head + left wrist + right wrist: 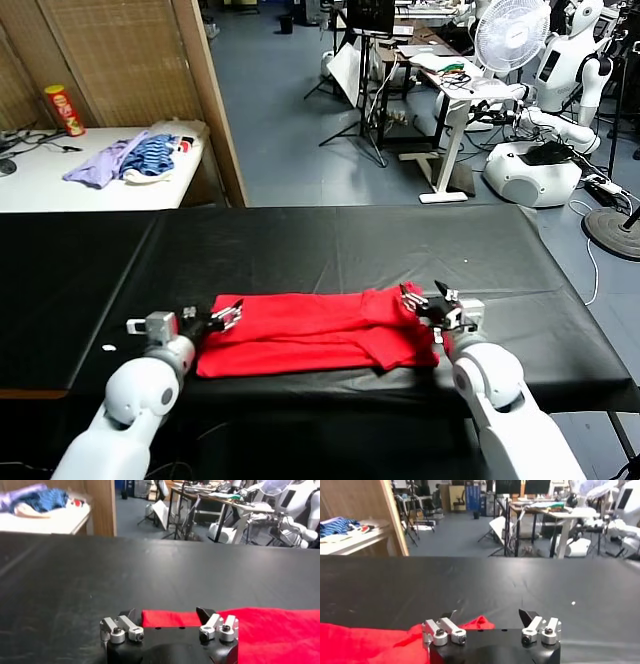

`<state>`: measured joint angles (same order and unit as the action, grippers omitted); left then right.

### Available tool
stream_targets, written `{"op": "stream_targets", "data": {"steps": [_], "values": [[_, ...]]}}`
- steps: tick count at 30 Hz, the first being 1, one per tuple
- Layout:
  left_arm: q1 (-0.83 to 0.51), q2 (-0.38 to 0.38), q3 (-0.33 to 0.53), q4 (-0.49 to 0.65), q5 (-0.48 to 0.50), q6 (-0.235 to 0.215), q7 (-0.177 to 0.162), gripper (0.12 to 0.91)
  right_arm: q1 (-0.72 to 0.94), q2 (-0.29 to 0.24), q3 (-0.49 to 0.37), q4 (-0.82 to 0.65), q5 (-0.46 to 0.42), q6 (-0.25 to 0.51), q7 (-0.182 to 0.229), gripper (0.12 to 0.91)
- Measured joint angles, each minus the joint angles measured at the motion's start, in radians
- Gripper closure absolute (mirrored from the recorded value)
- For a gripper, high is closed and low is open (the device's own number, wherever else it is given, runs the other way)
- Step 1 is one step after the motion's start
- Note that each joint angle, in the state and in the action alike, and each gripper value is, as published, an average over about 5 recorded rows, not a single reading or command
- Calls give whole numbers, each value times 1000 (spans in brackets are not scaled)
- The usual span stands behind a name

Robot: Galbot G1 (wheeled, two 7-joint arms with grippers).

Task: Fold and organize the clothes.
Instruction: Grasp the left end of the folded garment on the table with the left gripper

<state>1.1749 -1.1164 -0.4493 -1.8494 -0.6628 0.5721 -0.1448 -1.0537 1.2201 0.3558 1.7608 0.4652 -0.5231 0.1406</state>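
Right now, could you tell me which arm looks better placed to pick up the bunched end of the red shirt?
Right: the right gripper is open at the T-shirt's bunched end; the left gripper, also open, sits at the flat opposite end.

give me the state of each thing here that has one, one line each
bright red cotton t-shirt: folded into a flat band, lying on the black table, not held
left end effector: open, at the shirt's left end
right end effector: open, at the shirt's right end
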Motion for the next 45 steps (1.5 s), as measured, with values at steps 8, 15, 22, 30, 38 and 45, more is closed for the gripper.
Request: {"op": "stream_targets", "data": {"steps": [8,15,22,30,38,45], "values": [[-15,-5,3,54,3,-30,-8,591,-3,42,-26,-44,-51,41,24,705],[-14,-35,33,79,240,-146,-32,891,-15,81,-64,-76,-134,134,109,889],[-35,-63,42,111,316,-174,-25,895,-16,83,-64,-72,-128,140,59,820],[-29,-46,36,106,320,-183,-8,555,-60,45,-27,2,-121,135,0,401],[27,-25,-9,44,256,-157,-8,242,-142,9,33,115,-114,152,-27,229],[143,-50,-83,-64,83,-122,-6,232,-198,6,68,172,-102,169,-29,227]]}}
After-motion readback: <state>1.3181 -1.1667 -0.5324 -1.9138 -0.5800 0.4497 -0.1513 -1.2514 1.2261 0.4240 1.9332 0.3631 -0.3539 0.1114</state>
